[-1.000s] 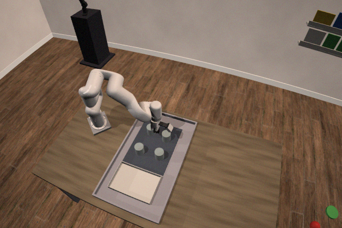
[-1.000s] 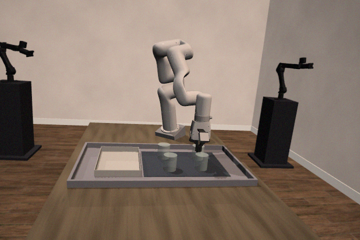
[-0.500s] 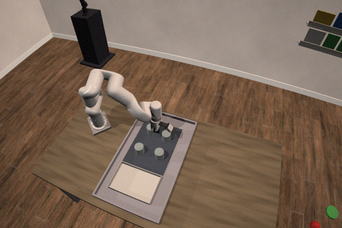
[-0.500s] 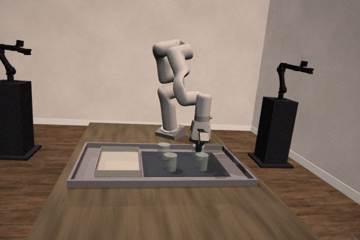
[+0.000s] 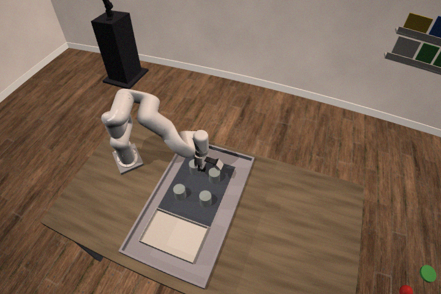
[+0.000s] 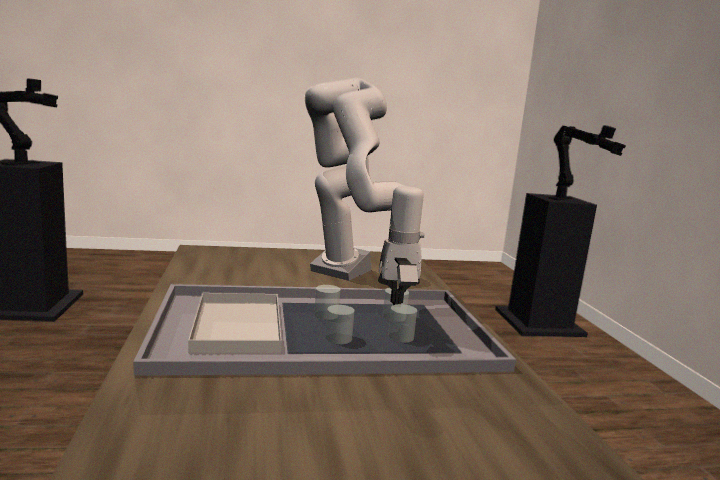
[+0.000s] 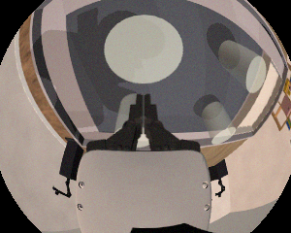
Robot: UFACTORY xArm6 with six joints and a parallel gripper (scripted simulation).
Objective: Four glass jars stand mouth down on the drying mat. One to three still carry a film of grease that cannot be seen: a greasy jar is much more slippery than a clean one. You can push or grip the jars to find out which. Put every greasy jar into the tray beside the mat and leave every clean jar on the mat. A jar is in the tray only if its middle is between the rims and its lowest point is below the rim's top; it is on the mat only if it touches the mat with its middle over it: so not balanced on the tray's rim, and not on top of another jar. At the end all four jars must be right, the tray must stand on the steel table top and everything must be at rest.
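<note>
My gripper [image 5: 201,169] [image 6: 397,301] [image 7: 143,103] is shut and empty. Its tips are low between two jars at the mat's end away from the tray. The outer jar [image 5: 214,176] [image 6: 404,325] [image 7: 144,49] stands upright. The jar nearer the arm's base [image 5: 192,167] [image 6: 388,295] [image 7: 125,116] is partly hidden by the fingers. Two more jars stand towards the tray: an outer one [image 5: 205,198] [image 6: 341,325] [image 7: 244,65] and an inner one [image 5: 179,192] [image 6: 327,301] [image 7: 217,121]. All are on the dark mat [image 5: 190,212] [image 6: 304,339]. Contact with the tips is unclear.
The beige tray [image 5: 172,237] [image 6: 236,345] holds no jar and sits beside the mat. Both lie on the steel table top [image 5: 225,214] [image 6: 171,333], which has a raised edge. The wooden table [image 5: 297,214] [image 6: 344,418] extends around it.
</note>
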